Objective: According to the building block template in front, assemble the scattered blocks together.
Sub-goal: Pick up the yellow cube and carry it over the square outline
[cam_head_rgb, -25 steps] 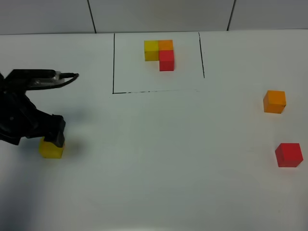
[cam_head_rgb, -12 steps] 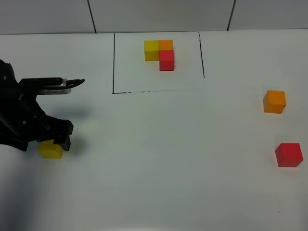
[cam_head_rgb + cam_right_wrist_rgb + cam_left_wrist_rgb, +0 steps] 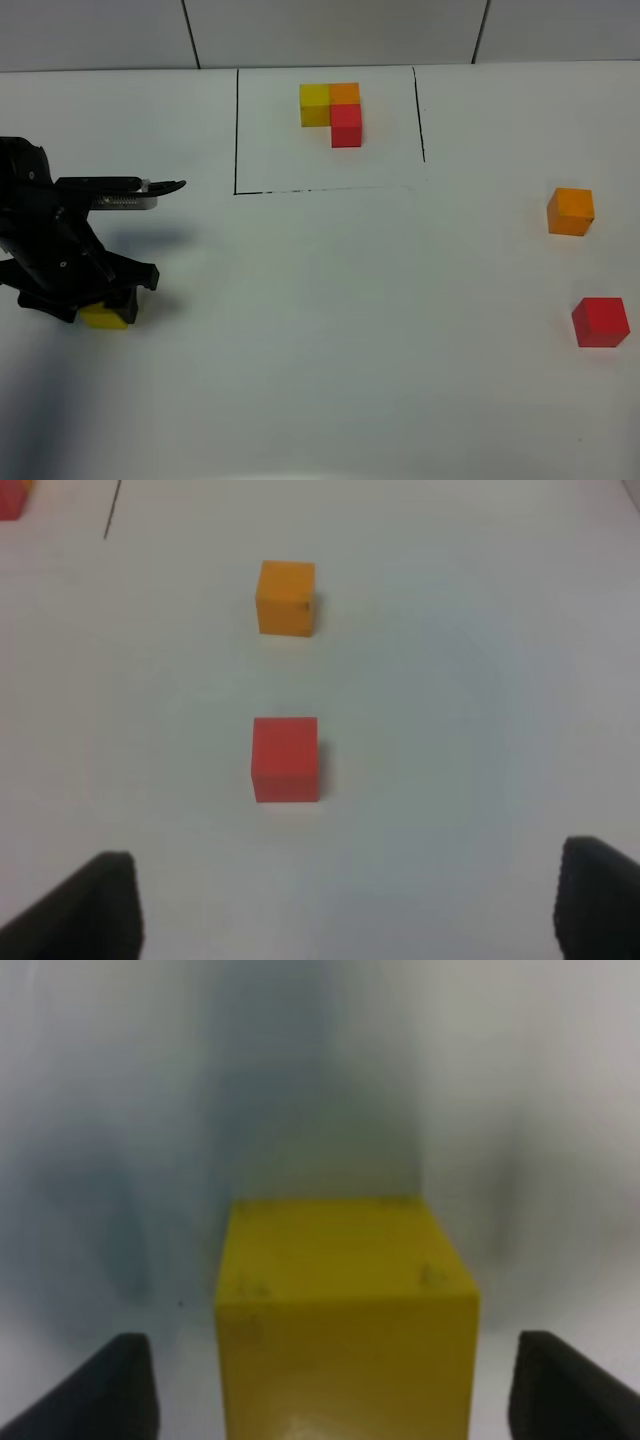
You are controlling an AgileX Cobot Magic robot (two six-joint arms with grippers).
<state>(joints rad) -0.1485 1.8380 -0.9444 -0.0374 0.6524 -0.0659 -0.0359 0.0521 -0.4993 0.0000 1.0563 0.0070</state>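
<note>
The building block template (image 3: 331, 110), a yellow, orange and red cluster, sits inside a black outline at the back middle. Of the scattered blocks, the yellow cube (image 3: 103, 318) lies at the left, mostly covered by my left gripper (image 3: 105, 297). In the left wrist view the yellow cube (image 3: 345, 1310) stands between the two fingertips (image 3: 125, 1390), with a gap on each side; the left gripper (image 3: 345, 1390) is open around it. The orange cube (image 3: 570, 211) and red cube (image 3: 600, 321) lie at the right. My right gripper (image 3: 345, 910) hangs open short of the red cube (image 3: 285, 759) and orange cube (image 3: 286, 598).
The white table (image 3: 350, 330) carries the drawn black rectangle (image 3: 236, 130) around the template. A cable and bracket of the left arm (image 3: 130, 192) jut out to the right above the yellow cube. A tiled wall runs along the back edge.
The left arm has dropped lower over the yellow cube and shifted a little to the right, hiding more of it. The orange and red cubes have not moved.
</note>
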